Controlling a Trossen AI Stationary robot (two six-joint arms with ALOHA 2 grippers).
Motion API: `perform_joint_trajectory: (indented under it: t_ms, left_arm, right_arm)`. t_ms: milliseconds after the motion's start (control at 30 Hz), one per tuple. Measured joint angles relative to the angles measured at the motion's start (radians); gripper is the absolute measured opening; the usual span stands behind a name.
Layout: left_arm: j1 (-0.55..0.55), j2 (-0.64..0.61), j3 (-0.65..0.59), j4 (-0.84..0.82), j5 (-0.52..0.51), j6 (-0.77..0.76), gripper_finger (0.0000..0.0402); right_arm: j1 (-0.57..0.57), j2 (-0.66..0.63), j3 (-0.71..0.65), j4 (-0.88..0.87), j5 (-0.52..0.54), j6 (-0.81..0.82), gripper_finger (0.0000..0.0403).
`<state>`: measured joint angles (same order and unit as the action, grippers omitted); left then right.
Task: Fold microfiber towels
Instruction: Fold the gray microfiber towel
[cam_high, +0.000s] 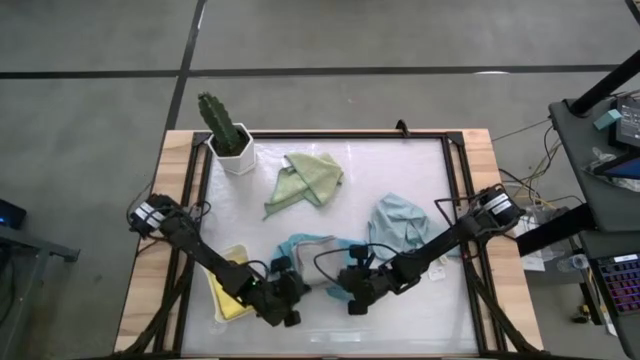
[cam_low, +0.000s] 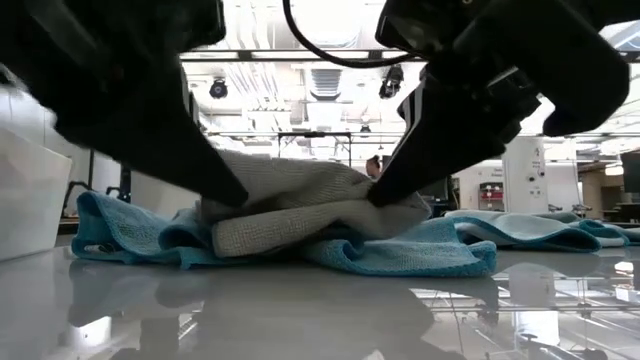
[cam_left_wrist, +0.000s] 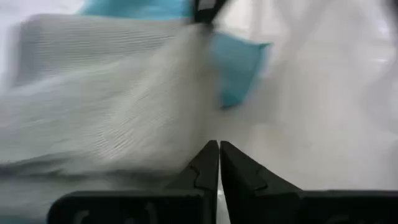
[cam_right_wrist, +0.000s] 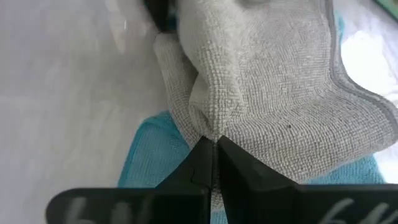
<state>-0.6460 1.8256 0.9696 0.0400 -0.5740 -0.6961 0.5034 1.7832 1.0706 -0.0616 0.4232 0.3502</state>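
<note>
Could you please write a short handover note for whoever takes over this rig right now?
Left hand: shut on an edge of the soft grey microfiber towel, near the table's front.
Right hand: shut on the opposite edge of the same towel.
The grey towel lies bunched on the teal microfiber towel.
Sage green towel and pale blue towel lie crumpled farther back; yellow towel sits at front left under the left arm.
Done: the yellow towel looks folded.
Left: the other four.
</note>
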Motion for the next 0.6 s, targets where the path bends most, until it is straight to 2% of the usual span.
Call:
perform_joint_trajectory:
  t_ms: [167,367,600]
  left_arm:
    - [-0.008,0.02,0.001,0.081,0.018,0.0,0.0001]
    - [-0.002,0.092,-0.008,0.137,-0.007,-0.005,0.0001]
    - [-0.001,0.096,-0.019,0.139,-0.039,-0.033,0.0001]
  right_arm:
    - [0.002,0.003,0.0,0.011,-0.003,0.022,0.0019]
    - [0.006,0.003,0.0,0.004,-0.004,0.026,0.0071]
    - [0.006,-0.006,0.003,-0.047,-0.005,0.025,0.0117]
